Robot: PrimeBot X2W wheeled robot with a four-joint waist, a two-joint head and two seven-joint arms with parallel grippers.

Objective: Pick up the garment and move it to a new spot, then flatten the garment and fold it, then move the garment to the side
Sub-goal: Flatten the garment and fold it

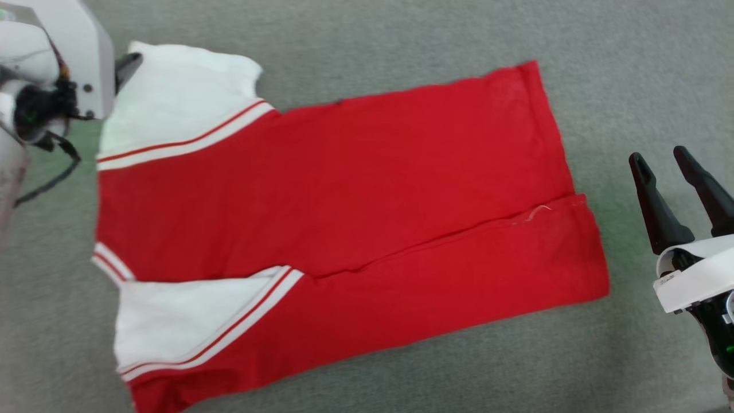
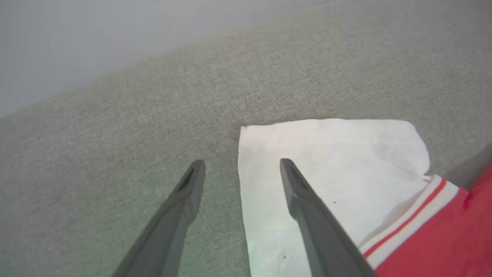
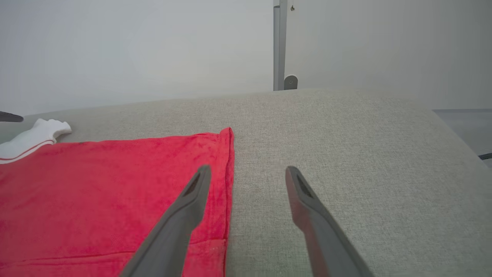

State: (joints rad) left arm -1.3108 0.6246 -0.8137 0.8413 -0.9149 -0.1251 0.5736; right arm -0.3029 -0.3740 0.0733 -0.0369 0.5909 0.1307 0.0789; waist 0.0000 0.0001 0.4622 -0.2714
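Observation:
The garment (image 1: 344, 195) lies flat on the grey surface, its near long side folded over toward the middle. Its red body runs left to right, and the white sleeves with striped trim sit at the left. No number shows on it. My left gripper (image 2: 240, 163) is open over the edge of the far white sleeve (image 2: 326, 165); one finger is above the sleeve and the other above bare surface. In the head view, its dark fingertip (image 1: 127, 64) sits at that sleeve's corner. My right gripper (image 1: 660, 158) stands open, right of the hem (image 3: 228, 169), holding nothing.
The grey fabric surface (image 1: 401, 46) spreads around the garment on all sides. In the right wrist view, a pale wall and a metal post (image 3: 280, 42) stand beyond the surface's far edge. A black cable (image 1: 54, 178) hangs from the left arm.

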